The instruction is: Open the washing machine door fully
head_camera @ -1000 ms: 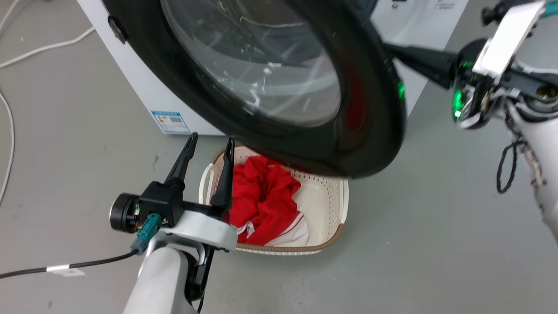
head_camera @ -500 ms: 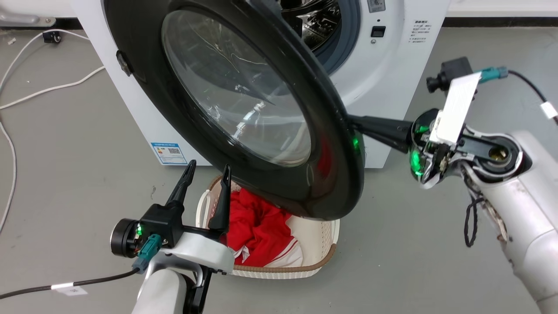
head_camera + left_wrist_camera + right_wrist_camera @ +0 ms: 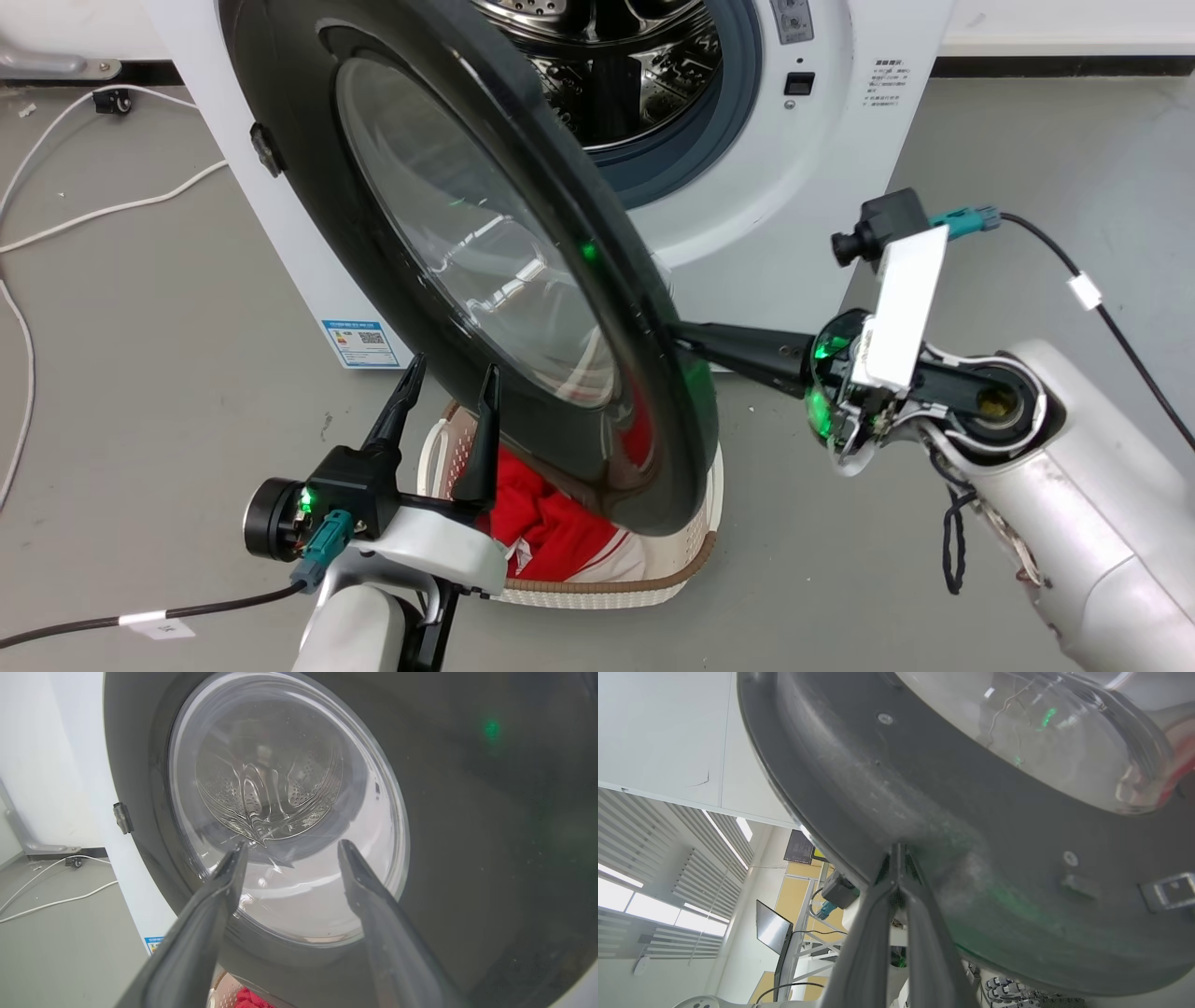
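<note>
The washing machine (image 3: 812, 196) stands white at the top of the head view, its steel drum (image 3: 607, 65) exposed. The washing machine door (image 3: 448, 243) hangs partly open from its left hinge, glossy black with a clear bowl window. My right gripper (image 3: 680, 338) is shut, and its joined tips touch the inner side of the door's free edge. In the right wrist view the right gripper (image 3: 896, 851) meets the door's grey inner rim (image 3: 971, 812). My left gripper (image 3: 454, 366) stands open before the door's outer face (image 3: 467, 835), holding nothing. The left gripper (image 3: 292, 843) points at the window.
A white laundry basket (image 3: 607, 588) with a brown rim sits on the floor under the door, holding red clothing (image 3: 551, 537). White cables (image 3: 93, 210) lie on the grey floor at the left. A blue label (image 3: 359, 343) is low on the machine.
The head camera has tilted up. The door has swung wider from the machine, showing more drum. My right gripper stayed at the door's edge and moved left with it. The left gripper held still.
</note>
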### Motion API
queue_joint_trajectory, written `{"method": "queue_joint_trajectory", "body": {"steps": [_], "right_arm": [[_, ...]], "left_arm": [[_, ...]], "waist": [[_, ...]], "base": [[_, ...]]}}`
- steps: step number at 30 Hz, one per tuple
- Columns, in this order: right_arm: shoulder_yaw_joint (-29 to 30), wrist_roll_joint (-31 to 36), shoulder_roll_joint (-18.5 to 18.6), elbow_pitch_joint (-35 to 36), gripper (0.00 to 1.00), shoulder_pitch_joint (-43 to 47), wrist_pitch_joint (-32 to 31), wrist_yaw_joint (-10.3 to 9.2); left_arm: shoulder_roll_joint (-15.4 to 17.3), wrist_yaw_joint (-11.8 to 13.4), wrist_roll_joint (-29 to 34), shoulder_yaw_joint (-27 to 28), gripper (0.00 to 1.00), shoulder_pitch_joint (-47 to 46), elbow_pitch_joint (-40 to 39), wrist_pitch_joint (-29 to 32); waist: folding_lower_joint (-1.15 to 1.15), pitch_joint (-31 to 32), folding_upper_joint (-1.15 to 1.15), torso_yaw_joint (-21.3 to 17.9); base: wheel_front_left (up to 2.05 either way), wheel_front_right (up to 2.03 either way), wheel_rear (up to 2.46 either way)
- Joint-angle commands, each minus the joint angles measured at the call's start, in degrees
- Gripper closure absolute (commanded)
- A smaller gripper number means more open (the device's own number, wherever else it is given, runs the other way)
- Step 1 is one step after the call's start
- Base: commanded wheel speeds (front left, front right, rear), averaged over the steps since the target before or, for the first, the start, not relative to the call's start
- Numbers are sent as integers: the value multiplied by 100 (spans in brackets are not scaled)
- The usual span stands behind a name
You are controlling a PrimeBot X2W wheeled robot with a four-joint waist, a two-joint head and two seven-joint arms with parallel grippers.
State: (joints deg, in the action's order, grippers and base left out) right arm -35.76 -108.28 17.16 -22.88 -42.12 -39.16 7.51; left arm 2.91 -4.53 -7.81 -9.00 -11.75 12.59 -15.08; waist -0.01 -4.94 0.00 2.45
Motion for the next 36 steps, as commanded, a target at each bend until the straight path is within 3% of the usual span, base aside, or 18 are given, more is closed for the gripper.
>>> {"method": "queue_joint_trajectory", "body": {"steps": [1,12,21,28,35,36], "right_arm": [[-99,13,-98,66,100,106,33,-4],[-331,-23,55,415,100,268,766,-6],[462,103,405,714,100,939,2493,-2],[1101,168,690,1255,100,2035,3664,-2],[1530,337,733,1757,99,3207,4703,-2],[1534,412,733,1775,54,3339,4834,-2]], "left_arm": [[-4,2,-23,-15,0,72,8,-14],[-4,41,-62,-61,0,75,8,-14],[-4,85,-97,-1,0,207,36,-14],[-3,96,-70,108,0,340,30,-13],[-3,100,-83,164,0,436,46,-13],[-3,109,-87,187,0,460,47,-14]], "waist": [[1,5,0,0],[1,28,0,6],[1,180,0,-1],[1,305,0,-57],[1,368,0,-161],[1,383,0,-194]], "base": [[0,0,0],[0,0,0],[0,0,0],[0,0,0],[0,0,0],[0,0,0]]}}
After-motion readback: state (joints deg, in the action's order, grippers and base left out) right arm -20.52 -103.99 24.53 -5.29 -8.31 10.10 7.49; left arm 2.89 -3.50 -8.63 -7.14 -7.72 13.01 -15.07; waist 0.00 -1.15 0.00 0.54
